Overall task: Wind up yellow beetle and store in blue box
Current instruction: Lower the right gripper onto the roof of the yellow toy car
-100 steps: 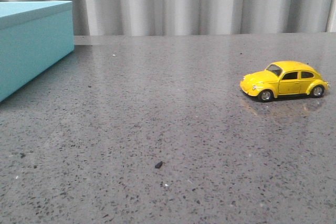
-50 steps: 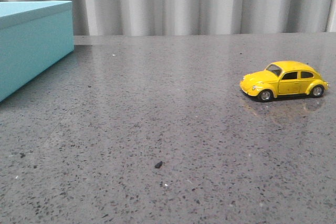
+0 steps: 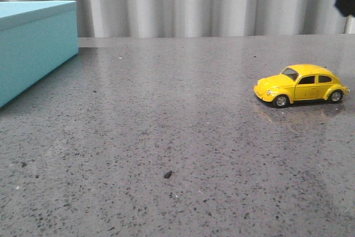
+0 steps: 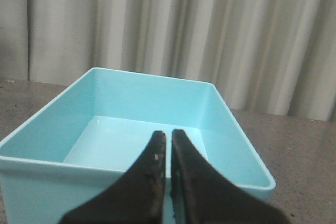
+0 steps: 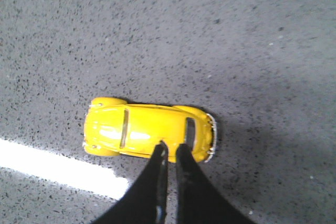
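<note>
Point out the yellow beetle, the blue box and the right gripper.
yellow beetle point(image 3: 300, 84), front view, on its side door.
blue box point(image 4: 134, 97), left wrist view, on its inner far wall.
right gripper point(image 5: 170, 150), right wrist view, between its nearly closed fingertips.

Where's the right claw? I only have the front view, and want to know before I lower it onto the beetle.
Observer: The right claw hangs above the beetle, over its roof near one end window.
Operator: Is it open?
Observer: No, its fingers are almost together, only a thin slit between them.
Operator: And the box, lid on?
Observer: No lid. The left wrist view looks into the box: it is open and holds nothing.
Operator: The left claw?
Observer: The left claw is nearly closed too, holding nothing.
</note>
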Controlling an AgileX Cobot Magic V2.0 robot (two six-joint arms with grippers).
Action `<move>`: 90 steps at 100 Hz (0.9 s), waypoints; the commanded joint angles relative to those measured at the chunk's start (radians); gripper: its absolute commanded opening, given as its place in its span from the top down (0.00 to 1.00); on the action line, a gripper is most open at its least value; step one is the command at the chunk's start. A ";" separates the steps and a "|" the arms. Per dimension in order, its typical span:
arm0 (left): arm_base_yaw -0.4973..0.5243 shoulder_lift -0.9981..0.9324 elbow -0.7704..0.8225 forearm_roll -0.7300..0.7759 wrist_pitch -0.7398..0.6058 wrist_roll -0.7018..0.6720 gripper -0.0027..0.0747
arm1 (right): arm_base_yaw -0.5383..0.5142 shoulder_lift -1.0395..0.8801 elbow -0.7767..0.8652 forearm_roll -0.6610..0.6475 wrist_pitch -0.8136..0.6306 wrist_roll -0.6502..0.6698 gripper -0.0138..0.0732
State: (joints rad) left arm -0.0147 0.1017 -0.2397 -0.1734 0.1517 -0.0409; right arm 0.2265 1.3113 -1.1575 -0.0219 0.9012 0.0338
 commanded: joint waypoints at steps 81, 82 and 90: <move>0.001 0.020 -0.038 -0.009 -0.068 -0.006 0.99 | 0.023 0.224 -0.163 0.056 0.093 -0.012 0.89; 0.001 0.020 -0.038 -0.009 -0.068 -0.006 0.99 | 0.023 0.224 -0.163 0.056 0.093 -0.012 0.89; 0.001 0.020 -0.038 -0.009 -0.068 -0.006 0.99 | 0.023 0.224 -0.163 0.056 0.093 -0.012 0.89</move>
State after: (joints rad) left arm -0.0147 0.1017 -0.2397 -0.1734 0.1517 -0.0409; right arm 0.2514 1.5673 -1.2895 0.0347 1.0133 0.0311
